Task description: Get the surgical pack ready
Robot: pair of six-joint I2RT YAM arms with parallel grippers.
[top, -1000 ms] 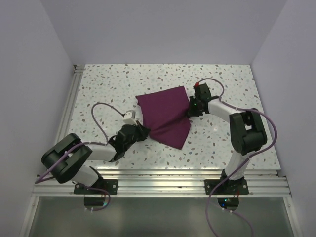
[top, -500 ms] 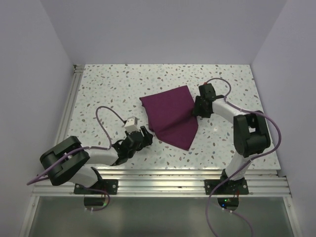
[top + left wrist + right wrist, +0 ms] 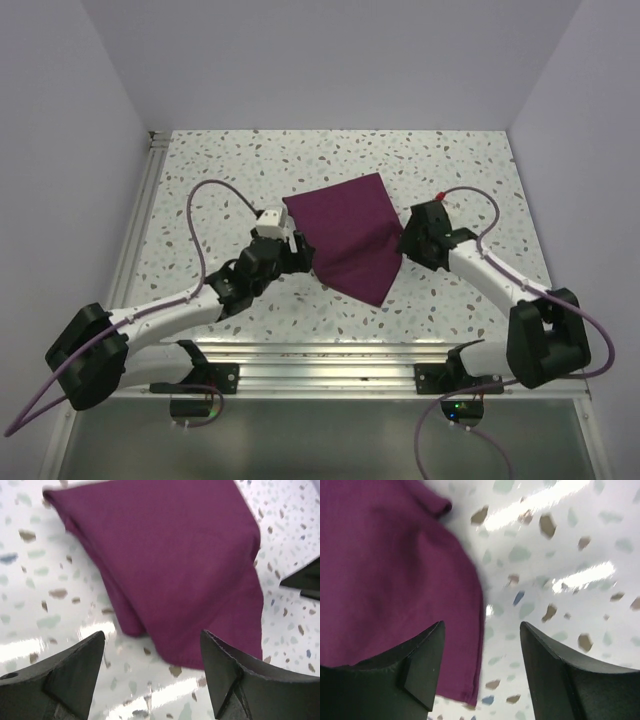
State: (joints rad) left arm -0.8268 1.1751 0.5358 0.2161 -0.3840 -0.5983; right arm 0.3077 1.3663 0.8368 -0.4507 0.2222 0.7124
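Lying on the table (image 3: 220, 170): the surgical pack (image 3: 350, 235), a folded maroon cloth bundle near the middle, its narrow corner pointing to 5 o'clock in the top view.
My left pincer (image 3: 152, 645): spread wide, nothing between the fingers; it sits at the pack's 8 o'clock edge, just short of the cloth's fold.
My right pincer (image 3: 482, 630): spread too, gripping nothing; it sits at the pack's 3 o'clock edge, the cloth's hem running under the gap between my fingers.
Cables (image 3: 195, 215): purple, looping off both my arms.
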